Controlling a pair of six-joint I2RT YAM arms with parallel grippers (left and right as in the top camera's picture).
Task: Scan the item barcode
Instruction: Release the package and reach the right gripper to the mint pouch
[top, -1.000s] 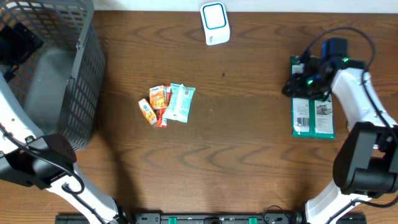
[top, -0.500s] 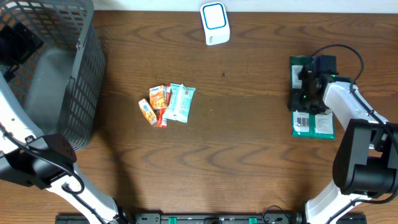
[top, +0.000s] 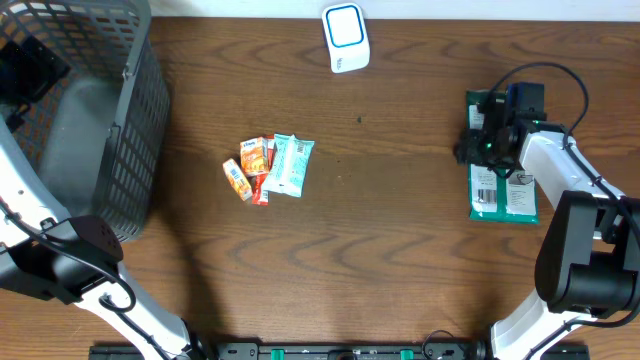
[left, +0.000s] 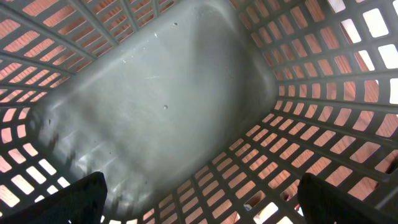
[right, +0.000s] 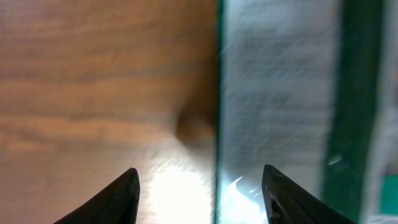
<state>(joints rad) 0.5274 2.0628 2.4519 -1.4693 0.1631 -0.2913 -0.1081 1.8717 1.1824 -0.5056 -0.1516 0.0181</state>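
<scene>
- Overhead view: wood-grain table (top: 400, 250) carries everything. A grey basket (top: 140, 150) fills the 10 o'clock corner.
- Green packet (top: 505, 195) lies flat at 3 o'clock, with its barcode (top: 486, 190) face up toward its 6 o'clock end. I take it as the item to scan.
- Snack pile (top: 270, 167) sits just off centre toward 9 o'clock, well apart from the packet.
- Scanner (top: 346, 38), white, stands at the 12 o'clock edge.
- Right hand (right: 199, 186) is low at the packet's 9 o'clock edge. Its fingers are parted and straddle that edge, one over bare wood and one over the wrapper, pinching nothing.
- Left hand (left: 208, 199) hangs inside the basket, spread wide and empty.
- Step, as judged: pick up the packet. Bite the long edge clear of the barcode so the fingers don't cover it. Lift level, then turn the printed face toward 12 o'clock.
</scene>
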